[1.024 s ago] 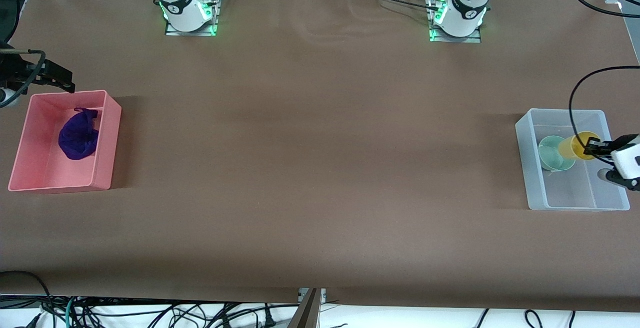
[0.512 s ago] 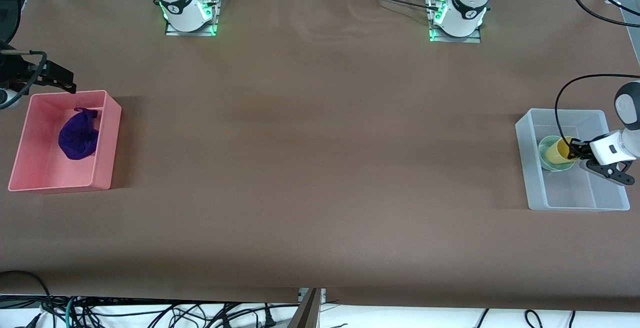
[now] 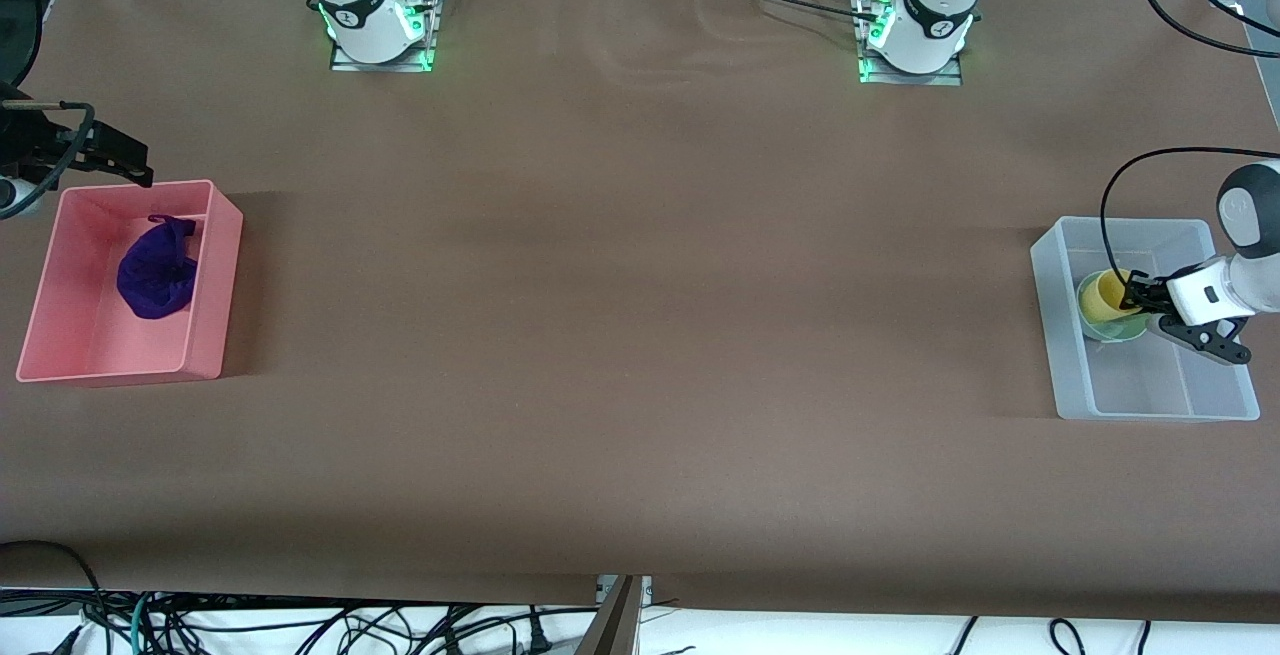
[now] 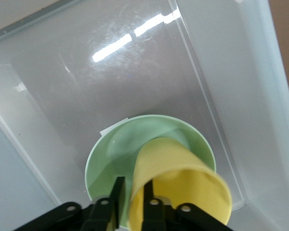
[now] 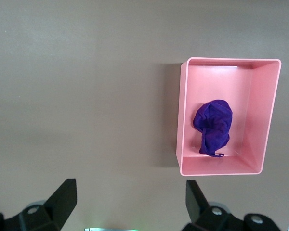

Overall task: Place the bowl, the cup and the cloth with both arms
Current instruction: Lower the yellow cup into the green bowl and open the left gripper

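Note:
The yellow cup [image 3: 1100, 296] [image 4: 183, 187] leans inside the pale green bowl [image 3: 1122, 331] [image 4: 116, 149], which stands in the clear bin [image 3: 1150, 409]. My left gripper [image 3: 1136, 301] [image 4: 132, 195] straddles the cup's wall, one finger inside the cup and one outside over the bowl. A small gap shows between the outer finger and the wall, so the gripper is open. The purple cloth [image 3: 155, 271] [image 5: 213, 126] lies crumpled in the pink bin [image 3: 218, 275] [image 5: 180, 120]. My right gripper [image 3: 122, 157] [image 5: 130, 197] waits wide open and empty, above the table beside the pink bin's corner.
The clear bin's floor [image 4: 135, 72] has free room around the bowl. The two arm bases [image 3: 378, 25] [image 3: 915, 35] stand along the table's edge farthest from the front camera. Bare brown tabletop [image 3: 640, 335] stretches between the two bins.
My left gripper carried the yellow cup across the clear bin and down into the green bowl, then its fingers eased apart. The right arm has not moved.

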`<state>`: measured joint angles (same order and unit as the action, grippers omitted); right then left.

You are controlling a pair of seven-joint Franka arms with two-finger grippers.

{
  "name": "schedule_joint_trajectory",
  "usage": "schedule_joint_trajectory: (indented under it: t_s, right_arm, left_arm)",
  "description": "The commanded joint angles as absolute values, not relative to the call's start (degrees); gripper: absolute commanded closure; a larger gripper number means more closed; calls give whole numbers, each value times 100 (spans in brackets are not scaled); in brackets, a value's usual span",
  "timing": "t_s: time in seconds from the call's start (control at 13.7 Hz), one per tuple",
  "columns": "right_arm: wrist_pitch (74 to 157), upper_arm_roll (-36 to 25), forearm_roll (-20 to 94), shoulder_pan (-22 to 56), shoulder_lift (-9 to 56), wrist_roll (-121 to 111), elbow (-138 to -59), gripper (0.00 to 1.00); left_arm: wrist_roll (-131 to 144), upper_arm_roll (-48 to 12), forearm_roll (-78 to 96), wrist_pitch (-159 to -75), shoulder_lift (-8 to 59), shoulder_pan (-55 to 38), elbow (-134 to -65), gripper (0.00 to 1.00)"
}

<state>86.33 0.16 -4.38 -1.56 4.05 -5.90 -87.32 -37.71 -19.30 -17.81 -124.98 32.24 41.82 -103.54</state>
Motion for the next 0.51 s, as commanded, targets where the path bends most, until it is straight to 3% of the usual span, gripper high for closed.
schedule_joint_trajectory:
  t_s: [0.0, 0.22, 0.44]
  right_arm:
    - [8578, 44, -369, -193, 457, -571, -8587, 0]
    - [8569, 44, -360, -202, 457, -571, -8587, 0]
    - [8578, 44, -360, -193, 448, -571, -8587, 0]
  left_arm:
    - [-3806, -2030, -1811, -12262, 2990, 4210, -10301, 0]
    - [-3736, -2459, -1749, -11220, 2384, 4201, -10021, 0]
    - [-3368, -3047, -1354, -9927, 2145, 4184, -9284, 0]
